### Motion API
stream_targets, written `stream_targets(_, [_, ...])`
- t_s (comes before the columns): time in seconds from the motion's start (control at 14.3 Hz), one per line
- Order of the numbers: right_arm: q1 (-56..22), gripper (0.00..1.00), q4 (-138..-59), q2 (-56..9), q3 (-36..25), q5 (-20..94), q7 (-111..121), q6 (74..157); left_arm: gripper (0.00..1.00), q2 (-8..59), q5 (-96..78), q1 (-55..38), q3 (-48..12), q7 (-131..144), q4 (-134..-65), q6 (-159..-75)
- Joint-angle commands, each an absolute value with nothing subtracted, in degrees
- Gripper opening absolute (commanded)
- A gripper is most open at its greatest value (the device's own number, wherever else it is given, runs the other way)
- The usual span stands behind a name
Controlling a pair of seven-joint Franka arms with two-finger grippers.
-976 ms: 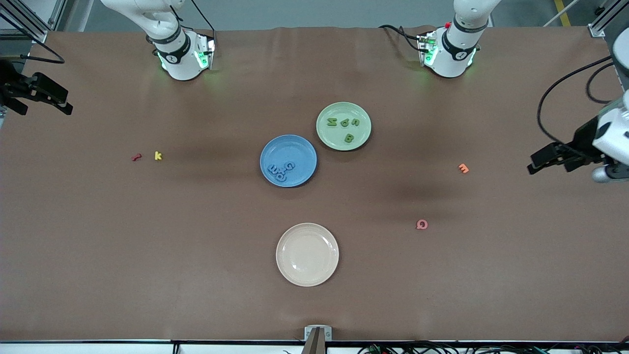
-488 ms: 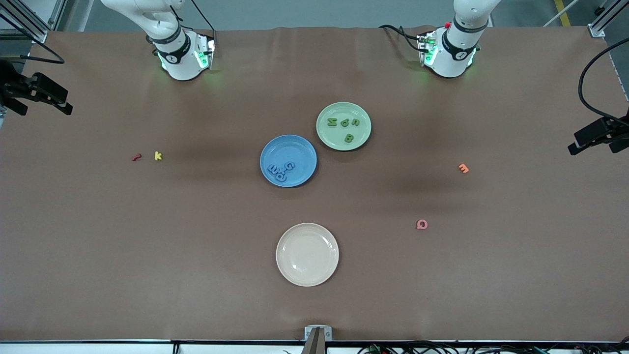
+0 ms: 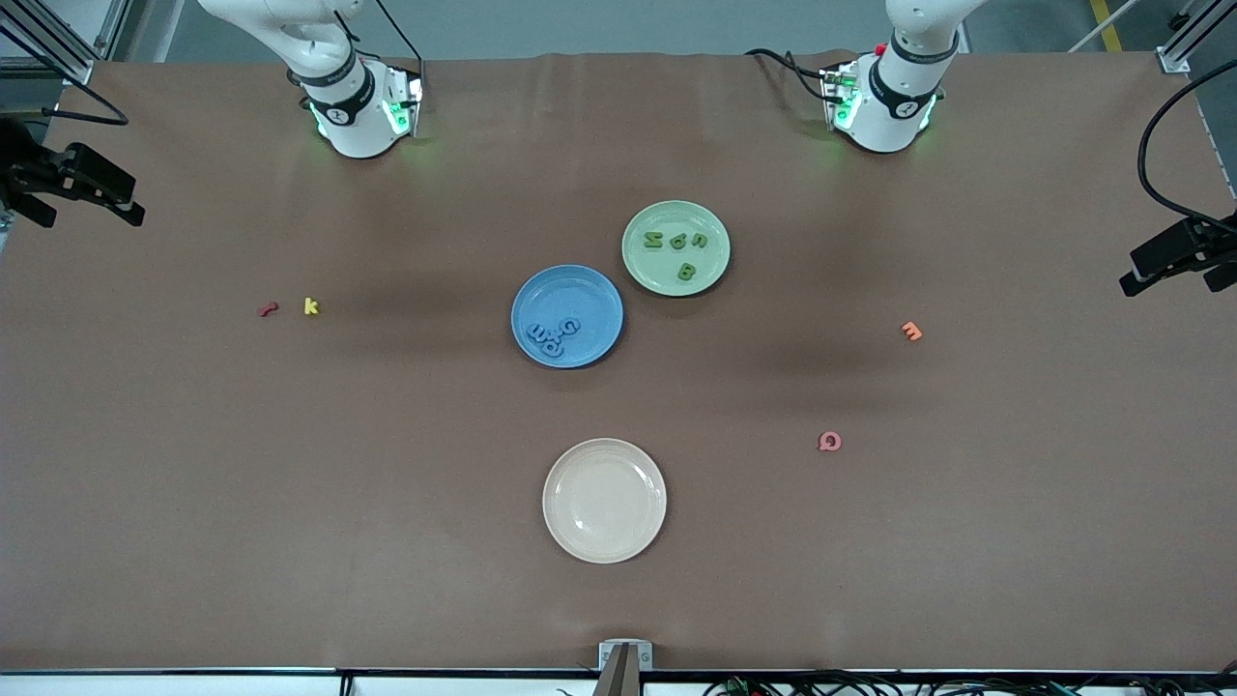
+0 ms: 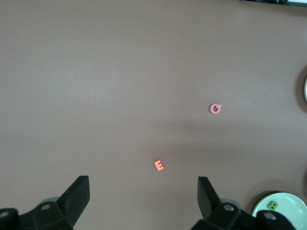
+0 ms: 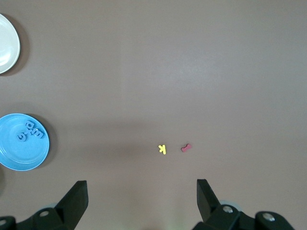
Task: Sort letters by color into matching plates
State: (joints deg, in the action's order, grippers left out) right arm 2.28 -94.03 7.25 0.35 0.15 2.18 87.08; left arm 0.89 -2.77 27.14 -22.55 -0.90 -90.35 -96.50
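Note:
Several blue letters [image 3: 547, 337] lie clustered in the blue plate [image 3: 580, 290] at mid-table. Beside it, closer to the arm bases, the pale green plate [image 3: 646, 271] holds several dark green letters [image 3: 685, 272]. My left gripper [image 3: 1150, 269] hangs open and empty over the table's edge at the left arm's end. My right gripper [image 3: 118, 198] is held open and empty over the edge at the right arm's end. The left wrist view shows the left gripper [image 4: 143, 188] above bare table. The right wrist view shows the right gripper [image 5: 141, 189], the blue plate [image 5: 14, 153] and the blue letters [image 5: 29, 130].
A cream plate [image 3: 604, 500] with nothing in it sits nearer the front camera. An orange E [image 3: 911, 332] and a pink Q [image 3: 829, 442] lie toward the left arm's end. A yellow k [image 3: 310, 306] and a red letter [image 3: 268, 309] lie toward the right arm's end.
The left gripper has drawn back toward the left arm's end of the table, mostly in the first half second. The right arm and all letters have stayed put.

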Motion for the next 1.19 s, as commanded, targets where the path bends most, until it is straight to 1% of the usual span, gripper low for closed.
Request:
stream_targets(0.0, [2.6,1.00,-94.5,7.7,0.7,0.8,3.0,87.4,0.99,-0.3,-2.0,14.3,-9.5,-0.9,-90.4,-95.6])
stream_targets(0.14, [2.6,1.00,-94.5,7.7,0.7,0.8,3.0,87.3,0.99,-0.7,-2.0,6.4,-2.1,-0.9,-90.4,-95.6])
stream_targets(0.21, [2.7,1.00,-94.5,7.7,0.7,0.8,3.1,87.3,0.99,-0.8,-2.0,3.3,0.8,-0.9,-90.4,-95.6])
stream_targets(0.28, [2.9,1.00,-94.5,7.7,0.7,0.8,3.1,87.2,0.99,-0.8,-2.0,1.6,2.4,-0.8,-90.4,-95.6])
stream_targets(1.12, [3.1,1.00,-94.6,7.7,0.6,0.6,3.1,86.8,1.00,-0.7,-2.0,1.8,2.0,-0.6,-90.9,-95.5])
